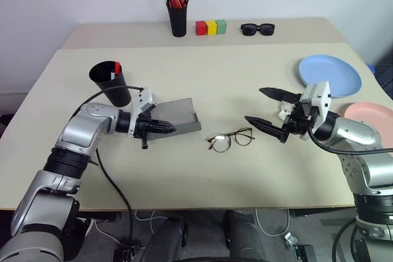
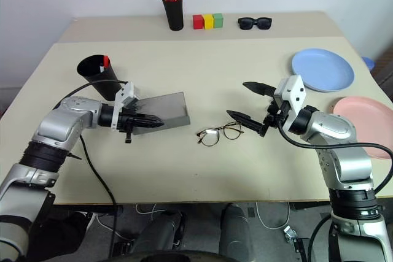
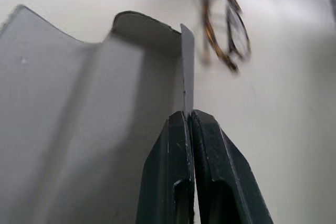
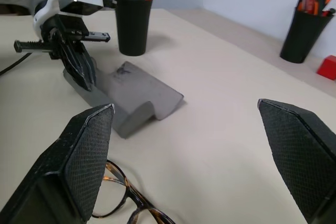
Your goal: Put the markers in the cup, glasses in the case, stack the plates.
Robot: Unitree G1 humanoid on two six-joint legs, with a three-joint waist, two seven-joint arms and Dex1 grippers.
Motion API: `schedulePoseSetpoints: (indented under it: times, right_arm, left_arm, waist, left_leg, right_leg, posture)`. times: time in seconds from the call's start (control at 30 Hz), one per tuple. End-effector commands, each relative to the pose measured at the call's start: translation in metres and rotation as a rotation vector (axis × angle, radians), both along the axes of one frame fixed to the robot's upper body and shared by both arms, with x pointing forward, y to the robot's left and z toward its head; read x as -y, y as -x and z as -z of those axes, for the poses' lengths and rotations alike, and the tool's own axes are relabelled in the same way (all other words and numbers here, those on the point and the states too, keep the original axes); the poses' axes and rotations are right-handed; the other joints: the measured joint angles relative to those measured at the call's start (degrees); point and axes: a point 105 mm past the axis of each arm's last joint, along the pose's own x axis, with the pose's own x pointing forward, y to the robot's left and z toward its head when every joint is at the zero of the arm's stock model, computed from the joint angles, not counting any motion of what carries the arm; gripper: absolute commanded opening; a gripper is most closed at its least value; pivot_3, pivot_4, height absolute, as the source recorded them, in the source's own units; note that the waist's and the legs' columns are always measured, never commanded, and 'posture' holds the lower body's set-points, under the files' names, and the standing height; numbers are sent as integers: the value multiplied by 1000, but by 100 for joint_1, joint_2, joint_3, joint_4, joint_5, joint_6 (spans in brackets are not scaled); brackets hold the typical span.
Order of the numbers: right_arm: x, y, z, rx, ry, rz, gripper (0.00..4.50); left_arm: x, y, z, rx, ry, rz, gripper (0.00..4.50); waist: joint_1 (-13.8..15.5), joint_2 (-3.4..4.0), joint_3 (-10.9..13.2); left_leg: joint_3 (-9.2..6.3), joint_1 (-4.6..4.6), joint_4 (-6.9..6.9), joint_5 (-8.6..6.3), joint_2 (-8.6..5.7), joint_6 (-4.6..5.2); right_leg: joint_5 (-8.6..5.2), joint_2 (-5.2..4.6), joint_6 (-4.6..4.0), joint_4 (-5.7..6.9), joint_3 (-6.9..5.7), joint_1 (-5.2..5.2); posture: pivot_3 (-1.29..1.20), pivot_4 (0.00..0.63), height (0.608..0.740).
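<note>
Beige counter [image 1: 202, 78]: left claw [image 1: 167, 128] clamped on grey case [image 1: 178, 118] lid edge, right claw [image 1: 267, 108] apart above glasses [image 1: 230, 140]. Thin pinch may slip, lid drops.

Landmark: flat grey hinged glasses case [image 1: 178, 116], near the middle of the beige table [image 1: 184, 176], a bit to the left. Thin wire-rimmed round-lens eyeglasses [image 1: 231, 140] lie just right of the case and slightly nearer the robot, apart from it. Wide black tapered plastic cup [image 1: 111, 81] stands left of and behind the case, a red-capped marker [image 1: 116, 68] in it. Far behind the case, by the wall: narrow black pen holder with orange-red pens [image 1: 177, 11], then, rightward, a row of red, yellow and green blocks [image 1: 211, 27] and chunky black sunglasses [image 1: 257, 28]. Well right of the case: round light blue plate [image 1: 330, 73], with the round salmon pink plate [image 1: 373, 118] nearer the robot beside it, not stacked.
</note>
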Motion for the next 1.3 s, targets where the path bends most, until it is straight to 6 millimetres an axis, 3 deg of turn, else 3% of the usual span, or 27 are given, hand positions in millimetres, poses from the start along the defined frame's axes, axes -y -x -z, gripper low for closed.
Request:
schedulePoseSetpoints:
  times: [0.03,0.23,0.43,0.53,0.63,0.73,0.93,1.03,1.17,1.3]
  right_arm:
    - [-1,2,-11,54,-4,-12,4500]
    - [1,3,-11,53,5,-8,4500]
    - [1,3,-11,55,5,-6,4500]
    - [1,3,-10,53,7,-6,4500]
    - [1,2,-9,52,9,-5,4500]
    - [-1,4,-7,37,23,-30,4500]
    - [-5,6,9,40,291,-69,4500]
    - [-19,8,16,97,420,-92,4500]
    - [-40,7,19,193,535,-104,4500]
    - [-44,1,26,254,643,-96,4500]
  left_arm:
    - [1,1,-13,54,17,96,87]
    - [-3,11,-16,89,53,237,87]
    - [-11,2,-7,149,-22,210,87]
    - [-14,0,-6,157,-27,185,1348]
    - [-17,-3,0,146,-59,144,2945]
    - [-12,-8,-13,159,30,90,4453]
    - [-19,-2,-45,182,154,22,4488]
    - [-26,11,-56,167,208,-13,4488]
    - [-37,37,-60,140,247,-42,4488]
    - [-48,48,-62,157,260,-88,4488]
  waist:
    - [5,-1,1]
    - [-25,-2,1]
    - [-37,-2,1]
    - [-32,-2,1]
    - [-35,-2,1]
    - [-36,-2,1]
    - [-70,-2,1]
    - [-151,-1,1]
    - [-193,1,2]
    - [-129,0,3]
  left_leg:
    - [-1,-1,0,0,0,0]
    - [0,-1,0,-1,0,2]
    - [1,1,1,-1,5,3]
    - [0,-1,1,-1,6,3]
    - [1,0,1,-1,6,3]
    - [0,0,1,-1,9,3]
    - [3,0,2,-2,27,3]
    - [6,2,0,-3,37,2]
    - [16,-1,-3,-14,68,-14]
    - [22,-3,-1,-14,71,-15]
  right_leg:
    - [0,0,0,-1,0,0]
    - [0,0,0,-1,0,-2]
    - [1,5,-1,1,1,-2]
    - [1,6,-1,0,1,-2]
    - [1,6,-1,0,2,-2]
    - [1,11,-1,2,2,-2]
    - [1,16,-1,1,2,-3]
    - [0,25,-1,1,4,-6]
    - [2,51,-6,9,29,-34]
    - [11,53,-18,7,30,-35]
  posture:
    - [0,150,740]
    - [0,150,740]
    - [0,150,740]
    - [0,150,740]
    - [0,150,740]
    - [0,150,740]
    - [0,150,740]
    - [0,150,740]
    - [0,150,740]
    - [0,150,740]
